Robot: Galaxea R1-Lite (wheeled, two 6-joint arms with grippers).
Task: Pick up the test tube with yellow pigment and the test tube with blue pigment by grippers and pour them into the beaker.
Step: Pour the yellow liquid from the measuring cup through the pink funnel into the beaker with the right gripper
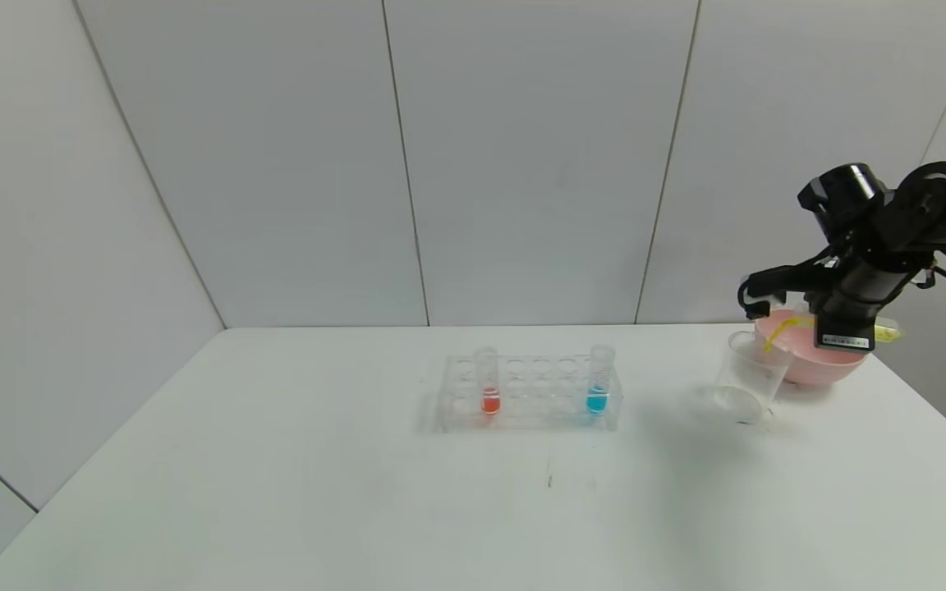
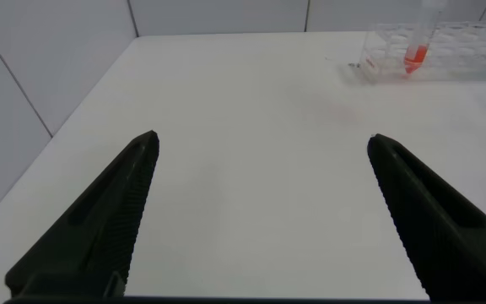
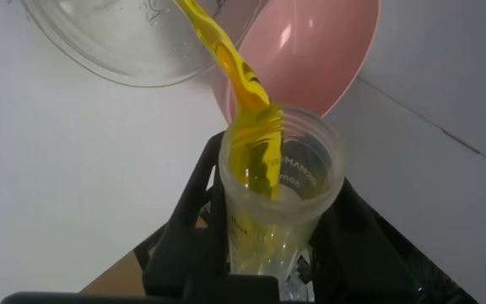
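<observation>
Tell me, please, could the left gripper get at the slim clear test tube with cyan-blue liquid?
Probably yes: the left gripper is open over bare table, and the blue tube stands upright in its clear rack, nothing between.

Bright yellow streams from the clear test tube with yellow pigment in my black right gripper; clear beaker; pink bowl; cyan-blue in the test tube with blue pigment; orange-red tube; white table.
</observation>
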